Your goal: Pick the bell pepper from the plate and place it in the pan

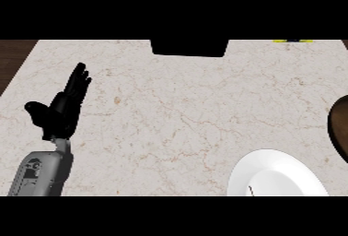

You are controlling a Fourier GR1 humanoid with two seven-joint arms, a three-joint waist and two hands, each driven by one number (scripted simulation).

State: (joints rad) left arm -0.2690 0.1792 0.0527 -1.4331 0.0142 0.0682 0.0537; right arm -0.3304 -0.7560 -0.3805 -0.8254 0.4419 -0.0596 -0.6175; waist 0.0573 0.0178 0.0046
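Marble counter (pixel 190 110), head view: no legible writing. Left hand (pixel 62 108) rests at the left side, fingers straight and spread, holding nothing. White plate (pixel 275 177) sits at the lower right. Dark pan (pixel 339 129) edge shows at right. Bell pepper: location cannot be told.

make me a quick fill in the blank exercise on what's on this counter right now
1. The only hand in view is the robot's ____ hand, with straight fingers pointing up.
2. The white plate lies at the view's lower ____.
3. The counter has a pale ____ pattern with thin brownish veins.
4. On the visible part of the plate, ____ bell pepper shows.

Missing words: left; right; marble; no
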